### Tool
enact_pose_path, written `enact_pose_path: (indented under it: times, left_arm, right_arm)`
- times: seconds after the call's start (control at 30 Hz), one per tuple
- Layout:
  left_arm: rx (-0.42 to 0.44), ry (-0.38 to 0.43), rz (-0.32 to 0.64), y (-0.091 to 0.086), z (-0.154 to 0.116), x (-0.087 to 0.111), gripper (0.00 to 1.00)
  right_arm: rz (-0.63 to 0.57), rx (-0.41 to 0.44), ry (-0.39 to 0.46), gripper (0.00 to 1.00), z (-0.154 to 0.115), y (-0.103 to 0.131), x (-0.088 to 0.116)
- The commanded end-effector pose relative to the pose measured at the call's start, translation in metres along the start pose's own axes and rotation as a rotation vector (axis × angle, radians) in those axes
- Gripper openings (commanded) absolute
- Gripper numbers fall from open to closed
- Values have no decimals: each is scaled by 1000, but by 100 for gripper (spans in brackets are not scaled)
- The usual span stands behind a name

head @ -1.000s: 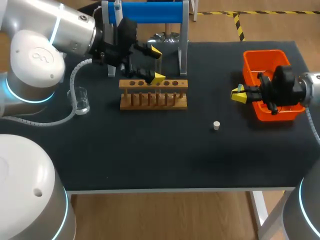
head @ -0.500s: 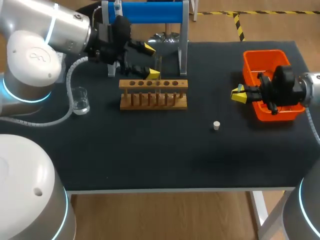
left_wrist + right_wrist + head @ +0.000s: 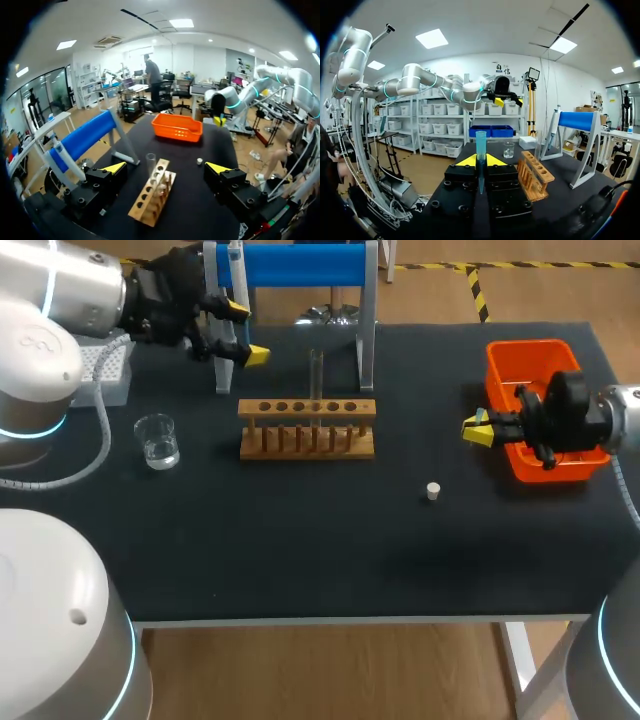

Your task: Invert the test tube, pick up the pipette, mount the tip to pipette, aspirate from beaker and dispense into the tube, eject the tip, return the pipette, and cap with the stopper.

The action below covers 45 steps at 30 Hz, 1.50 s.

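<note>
A clear test tube point(image 3: 316, 373) stands upright in the wooden rack point(image 3: 307, 428), its upper half rising above it. My left gripper point(image 3: 245, 331) is open and empty, off to the rack's back left, near the blue stand's left post. From the left wrist, the gripper point(image 3: 166, 167) faces the tube point(image 3: 151, 167) and rack point(image 3: 150, 200) ahead of it. My right gripper point(image 3: 477, 428) hovers beside the orange bin point(image 3: 522, 350), shut on a teal pipette tip point(image 3: 480, 152) that stands between its fingers point(image 3: 470, 160). The pipette point(image 3: 234, 256) hangs on the stand. A white stopper point(image 3: 433, 491) lies on the mat.
A glass beaker point(image 3: 158, 440) with some clear liquid stands left of the rack. A grey tip box point(image 3: 104, 368) sits at the far left under my left arm. The blue-barred stand point(image 3: 300, 265) rises behind the rack.
My left gripper has drawn away from the test tube, back and to the left, leaving it standing in the rack. The right arm has kept still.
</note>
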<state>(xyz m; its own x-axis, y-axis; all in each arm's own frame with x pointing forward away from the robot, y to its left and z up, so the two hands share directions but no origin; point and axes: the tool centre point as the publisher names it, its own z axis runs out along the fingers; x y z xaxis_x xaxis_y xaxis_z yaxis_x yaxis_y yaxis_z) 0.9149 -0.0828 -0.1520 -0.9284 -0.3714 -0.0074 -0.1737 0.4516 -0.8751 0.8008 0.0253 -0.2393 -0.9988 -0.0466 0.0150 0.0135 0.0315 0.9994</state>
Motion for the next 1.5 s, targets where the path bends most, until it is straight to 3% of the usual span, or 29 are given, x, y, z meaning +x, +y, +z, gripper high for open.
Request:
enact_pose_path:
  times: [0.03,0.13,0.27,0.37,0.9,1.1,1.5]
  left_arm:
    - [13,-79,-28,7,3,-6,100]
    - [21,-135,-52,8,4,-15,100]
    - [6,-319,-104,7,4,-32,100]
    - [14,-390,-129,6,4,-41,100]
    - [26,-604,-268,2,22,-85,100]
    - [39,-722,-318,4,26,-102,100]
    - [56,-815,-353,7,39,-134,100]
  right_arm:
    - [-1,1,-2,0,0,0,1]
    - [-1,1,-2,0,0,0,1]
    - [-1,1,-2,0,0,0,1]
    - [-1,1,-2,0,0,0,1]
    - [-1,1,-2,0,0,0,1]
    - [-1,1,-2,0,0,0,1]
    - [-1,1,-2,0,0,0,1]
